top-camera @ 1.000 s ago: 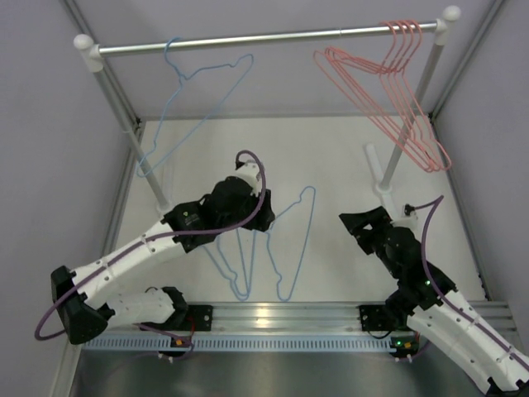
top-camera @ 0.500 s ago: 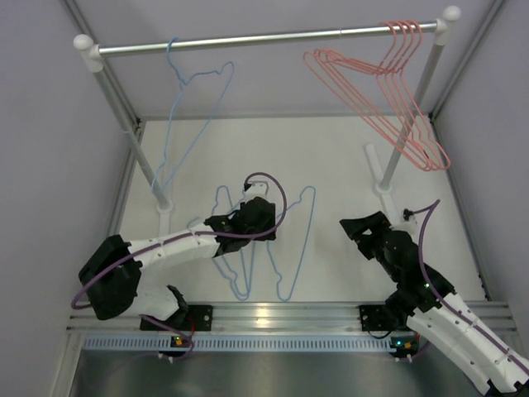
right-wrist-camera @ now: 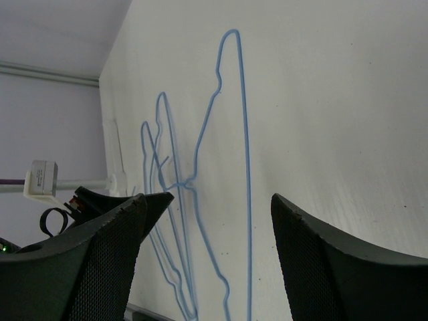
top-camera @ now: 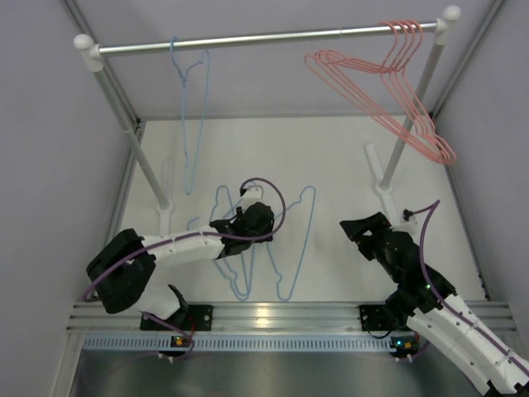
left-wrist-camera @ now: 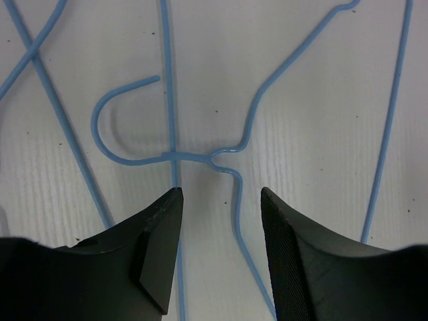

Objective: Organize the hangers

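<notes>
One light blue hanger (top-camera: pixel 188 116) hangs edge-on at the left of the silver rail (top-camera: pixel 273 36). Several pink-red hangers (top-camera: pixel 388 87) hang bunched at the rail's right end. More light blue hangers (top-camera: pixel 293 248) lie overlapping on the white table. My left gripper (top-camera: pixel 263 225) is low over them and open. In the left wrist view its fingertips (left-wrist-camera: pixel 221 194) straddle one wire just below a hanger's neck (left-wrist-camera: pixel 214 158), beside its hook (left-wrist-camera: pixel 100 127), without touching it. My right gripper (top-camera: pixel 357 227) hovers open to the right, and its wrist view (right-wrist-camera: pixel 207 200) looks across at the table hangers (right-wrist-camera: pixel 244 167).
The rail stands on two white posts (top-camera: pixel 136 157) (top-camera: pixel 409 116) with feet on the table. Grey walls close in on both sides. The aluminium base rail (top-camera: pixel 273 314) runs along the near edge.
My left arm has dropped from mid-air down to the table hangers and its jaws have narrowed a little. The hung blue hanger has swung edge-on. The right arm has stayed still.
</notes>
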Robot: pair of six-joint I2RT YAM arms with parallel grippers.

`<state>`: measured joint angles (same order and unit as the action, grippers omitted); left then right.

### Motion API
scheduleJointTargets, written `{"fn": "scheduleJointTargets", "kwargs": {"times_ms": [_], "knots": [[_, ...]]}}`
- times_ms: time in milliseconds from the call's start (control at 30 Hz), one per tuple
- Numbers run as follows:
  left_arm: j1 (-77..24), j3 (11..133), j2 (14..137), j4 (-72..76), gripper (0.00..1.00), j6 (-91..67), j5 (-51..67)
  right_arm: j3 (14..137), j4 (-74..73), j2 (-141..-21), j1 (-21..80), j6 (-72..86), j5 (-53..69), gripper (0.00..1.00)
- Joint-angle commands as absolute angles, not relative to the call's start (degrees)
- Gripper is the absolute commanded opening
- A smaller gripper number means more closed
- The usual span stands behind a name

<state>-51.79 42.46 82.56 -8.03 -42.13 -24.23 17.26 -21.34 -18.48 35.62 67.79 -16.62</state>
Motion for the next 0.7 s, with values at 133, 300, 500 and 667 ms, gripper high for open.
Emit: {"fn": "scheduleJointTargets", "kwargs": {"times_ms": [133,300,500,667], "knots": [[-47.11,37.36,76.47,-6.59,0.55,-43.59,-25.23,17.23,-21.80,-19.25,36.39,66.18,-16.08,0.73],[-45.27,35.42,74.00,-5.89,0.55,-43.77,-22.51,16.88,-21.18,-19.60,36.39,66.27,-15.82,0.73],[-41.14,31.91,73.39,-2.12,0.53,-45.44,-17.68,16.26,-20.92,-19.42,36.39,66.36,-15.47,0.73],[-36.31,29.36,73.74,3.51,0.51,-45.44,-11.52,16.00,-20.92,-18.99,36.39,66.45,-15.38,0.73]]}}
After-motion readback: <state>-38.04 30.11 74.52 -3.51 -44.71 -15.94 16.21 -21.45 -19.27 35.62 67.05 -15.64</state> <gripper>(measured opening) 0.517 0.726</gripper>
